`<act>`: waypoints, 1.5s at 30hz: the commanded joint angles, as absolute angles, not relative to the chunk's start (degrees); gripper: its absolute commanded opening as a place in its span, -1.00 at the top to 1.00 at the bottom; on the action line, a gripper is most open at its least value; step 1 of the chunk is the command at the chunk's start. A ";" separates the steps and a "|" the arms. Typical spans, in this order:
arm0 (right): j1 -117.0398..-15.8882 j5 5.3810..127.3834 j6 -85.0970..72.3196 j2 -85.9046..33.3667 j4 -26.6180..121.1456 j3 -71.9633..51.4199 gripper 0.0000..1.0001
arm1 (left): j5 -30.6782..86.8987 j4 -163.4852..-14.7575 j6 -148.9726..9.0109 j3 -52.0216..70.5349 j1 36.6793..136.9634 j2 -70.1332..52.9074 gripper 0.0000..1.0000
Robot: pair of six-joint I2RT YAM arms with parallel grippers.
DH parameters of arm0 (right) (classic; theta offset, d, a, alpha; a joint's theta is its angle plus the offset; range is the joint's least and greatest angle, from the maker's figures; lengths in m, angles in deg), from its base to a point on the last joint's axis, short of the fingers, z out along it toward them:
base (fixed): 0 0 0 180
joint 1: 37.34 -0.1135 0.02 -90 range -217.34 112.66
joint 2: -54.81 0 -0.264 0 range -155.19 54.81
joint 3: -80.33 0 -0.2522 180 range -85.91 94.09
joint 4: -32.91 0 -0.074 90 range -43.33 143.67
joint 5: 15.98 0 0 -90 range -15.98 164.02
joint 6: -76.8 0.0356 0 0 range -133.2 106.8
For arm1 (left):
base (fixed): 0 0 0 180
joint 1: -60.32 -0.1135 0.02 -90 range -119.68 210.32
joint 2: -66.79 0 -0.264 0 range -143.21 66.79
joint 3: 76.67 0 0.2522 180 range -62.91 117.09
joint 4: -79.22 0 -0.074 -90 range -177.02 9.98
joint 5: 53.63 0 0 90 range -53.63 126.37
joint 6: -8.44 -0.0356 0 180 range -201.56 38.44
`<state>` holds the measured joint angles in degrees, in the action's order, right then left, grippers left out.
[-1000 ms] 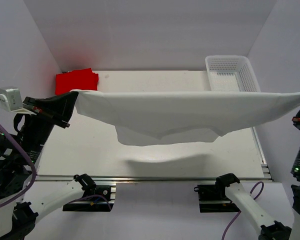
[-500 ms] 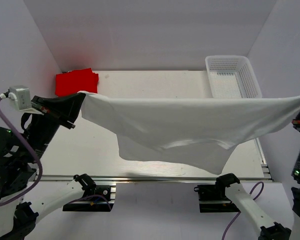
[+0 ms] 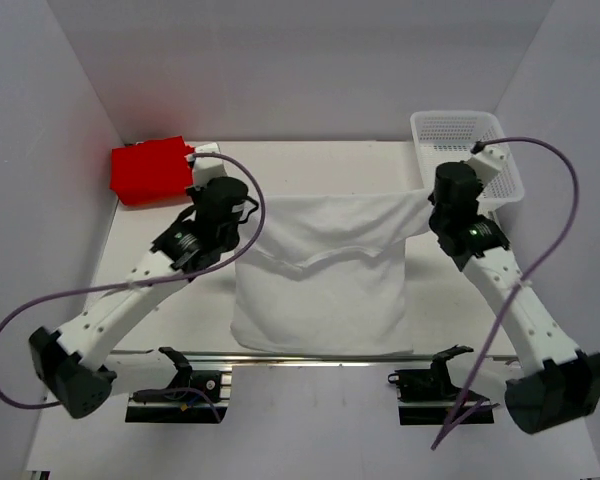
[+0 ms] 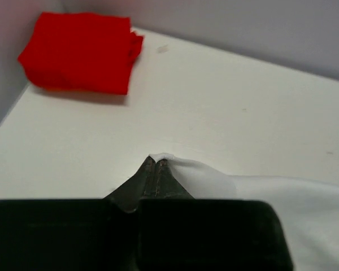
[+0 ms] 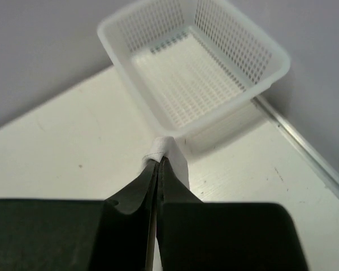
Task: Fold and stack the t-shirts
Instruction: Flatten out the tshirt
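Observation:
The white t-shirt (image 3: 320, 280) lies on the table's middle, its far edge lifted and held at both corners. My left gripper (image 3: 252, 203) is shut on the far left corner (image 4: 164, 158). My right gripper (image 3: 420, 195) is shut on the far right corner (image 5: 165, 147). The near part of the shirt rests flat by the front rail. The red t-shirt (image 3: 150, 170) sits folded in the far left corner of the table, also in the left wrist view (image 4: 79, 51), apart from both grippers.
A white mesh basket (image 3: 463, 150) stands at the far right, just beyond my right gripper, and shows in the right wrist view (image 5: 192, 62). A metal rail (image 3: 320, 355) runs along the front edge. White walls close in the sides and back.
Both grippers have moved inward and down, bringing the stretched, raised white shirt down so its lower part now lies on the table.

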<state>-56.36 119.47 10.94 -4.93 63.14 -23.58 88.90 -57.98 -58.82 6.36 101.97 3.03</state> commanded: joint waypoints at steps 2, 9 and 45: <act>-54.83 118.76 13.69 -15.55 55.02 -21.58 1.00 | 94.47 -63.98 -56.77 4.33 95.49 -5.35 1.00; -51.93 114.21 11.24 -35.67 52.66 -11.48 1.00 | 81.48 -70.75 -58.17 8.80 80.73 -24.07 1.00; -56.32 68.50 10.43 -41.96 61.78 -13.02 -0.81 | 34.88 -70.76 -68.46 48.53 72.80 -68.55 -1.00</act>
<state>-54.92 76.18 4.97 -42.75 58.70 -6.14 40.05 -73.61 -68.22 46.14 72.77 -65.85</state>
